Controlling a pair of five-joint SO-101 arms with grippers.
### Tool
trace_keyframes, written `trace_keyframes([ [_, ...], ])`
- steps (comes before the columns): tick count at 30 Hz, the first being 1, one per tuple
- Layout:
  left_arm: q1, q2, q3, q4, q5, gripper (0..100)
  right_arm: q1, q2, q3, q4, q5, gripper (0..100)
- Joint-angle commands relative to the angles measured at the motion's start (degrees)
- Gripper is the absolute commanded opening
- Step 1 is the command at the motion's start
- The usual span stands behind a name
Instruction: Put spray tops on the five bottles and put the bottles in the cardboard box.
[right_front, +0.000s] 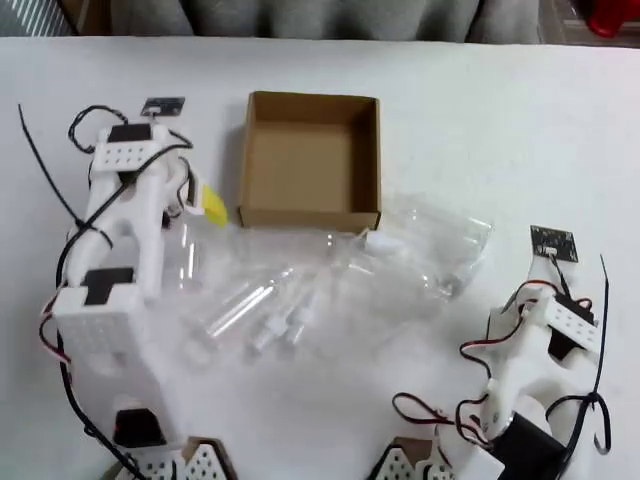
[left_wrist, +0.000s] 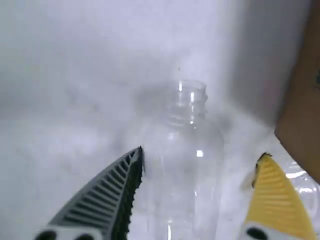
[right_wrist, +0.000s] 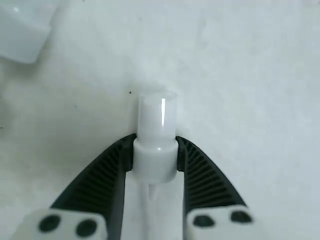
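Fingers (right_wrist: 112, 167) of the right gripper (right_wrist: 155, 145) pinch a spray top (right_wrist: 156, 120); the left gripper's (left_wrist: 200, 155) straddle a bottle (left_wrist: 191, 107), spread. Squeezed off-centre, it may roll.

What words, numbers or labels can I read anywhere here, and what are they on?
No text here can be read.
On the cardboard box: plain walls, no print that I can make out.
On the bottle: clear, no label shows.
On the spray top: plain white, no marking.
On the small dark plate and the second dark plate: pale specks, too blurred to read.
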Motion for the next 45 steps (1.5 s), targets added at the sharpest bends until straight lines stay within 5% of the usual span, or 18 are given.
trace_keyframes([
  [1,-0.57,1.19,-4.22,2.37,0.53,33,-0.84,-1.54,-0.26,-0.57,-0.62,1.7],
  [15,-0.75,1.54,-2.64,-1.67,0.53,32,-0.84,-1.54,-0.26,-1.10,-0.53,1.6],
  [21,-0.75,1.19,-0.44,-3.87,0.09,9,-0.84,-1.45,-0.26,-1.19,-0.53,1.6],
  [30,-0.75,0.57,-0.70,-0.79,0.09,9,-0.84,-1.45,-0.18,-1.27,-0.53,1.6],
  [45,1.36,-37.05,18.46,-1.32,0.26,9,-0.84,-1.89,-0.62,-1.36,-0.53,1.6],
])
